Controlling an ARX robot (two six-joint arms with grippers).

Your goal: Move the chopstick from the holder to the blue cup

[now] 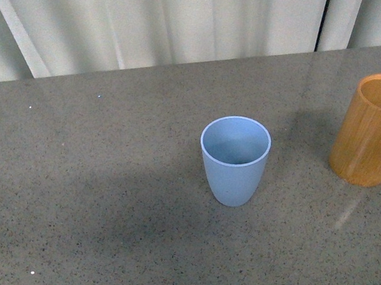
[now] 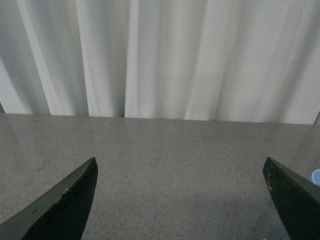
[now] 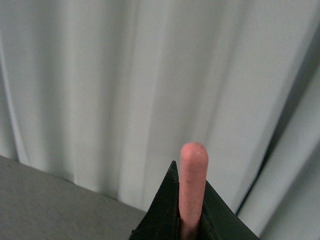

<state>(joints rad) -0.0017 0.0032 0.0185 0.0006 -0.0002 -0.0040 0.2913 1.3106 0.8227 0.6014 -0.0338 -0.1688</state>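
Standing upright near the middle of the speckled grey desk (image 1: 78, 199), the blue cup (image 1: 238, 161) is seen with the holder (image 1: 375, 132) well apart from it, at the right edge of the front view. The chopstick (image 3: 193, 167) is clamped in the right claw (image 3: 190, 200), clear of both cups, its rounded tip raised before the white curtain (image 3: 100, 75). The left claw (image 2: 180, 200) is spread wide above the desk.

Grey speckled table (image 1: 102, 217), white curtain (image 1: 160, 20)
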